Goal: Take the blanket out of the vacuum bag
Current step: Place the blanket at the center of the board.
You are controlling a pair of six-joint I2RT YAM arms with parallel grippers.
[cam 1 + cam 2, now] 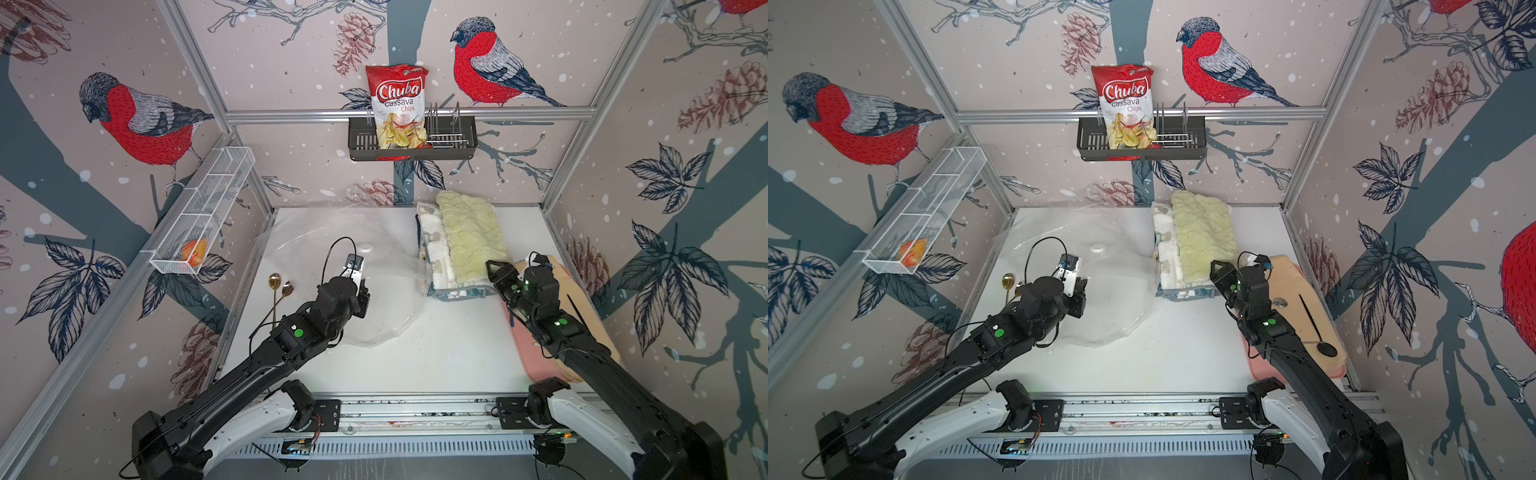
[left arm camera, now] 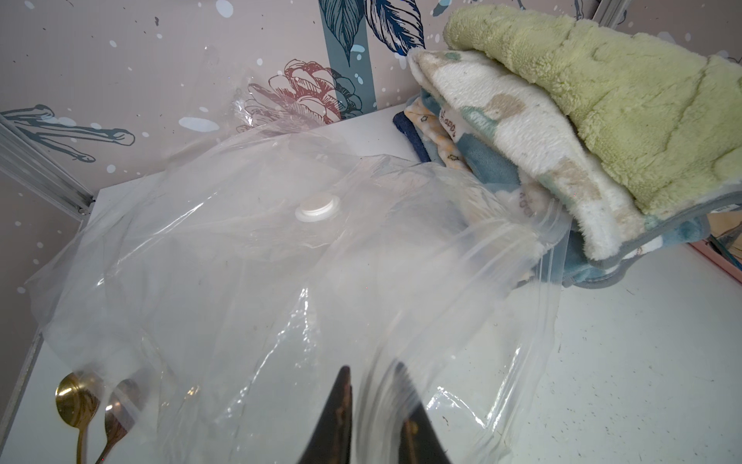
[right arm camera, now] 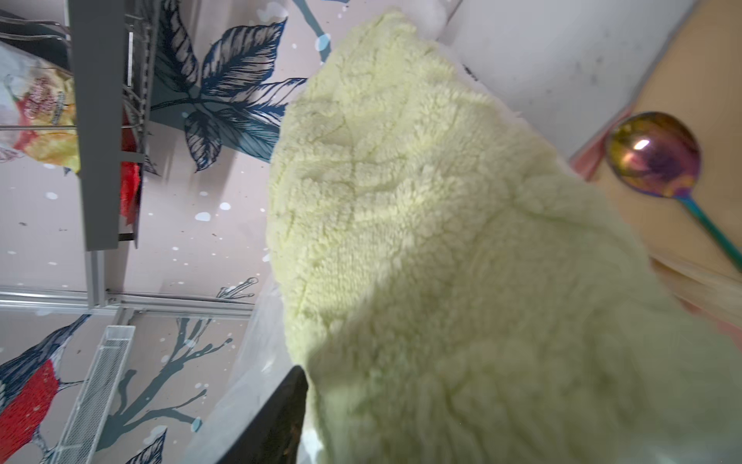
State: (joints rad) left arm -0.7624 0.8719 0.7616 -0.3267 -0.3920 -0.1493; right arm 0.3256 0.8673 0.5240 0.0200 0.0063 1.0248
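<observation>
Bird-patterned wallpaper closes the cell on three sides, and below it you have the white table top. On its left half lies the large crinkly clear plastic vacuum bag, looking almost empty, with its zip-seal mouth held up and turned to the right. Just beside this mouth sits the folded blanket, pale green fleece over white and blue patterned layers; its long axis runs from the near side towards the back wall, parallel to the mouth. In the left wrist view the zip edge overlaps the lowest blue fold a little, so I judge the blanket almost out but maybe not fully free. Your left gripper has its jaws nearly together, with bag plastic pinched between them near the zip edge. Your right gripper is at the near right corner of the blanket; the fleece hides all but one finger, and though the jaws stand about half open, I cannot tell if they hold cloth. The blanket lies to the right of the left jaws and directly ahead of the right ones, so the right arm is nearer; the coming move probably asks you to draw the blanket rightwards, away from the mouth. The round white valve cap sits on the bag face, apart from both grippers.
</observation>
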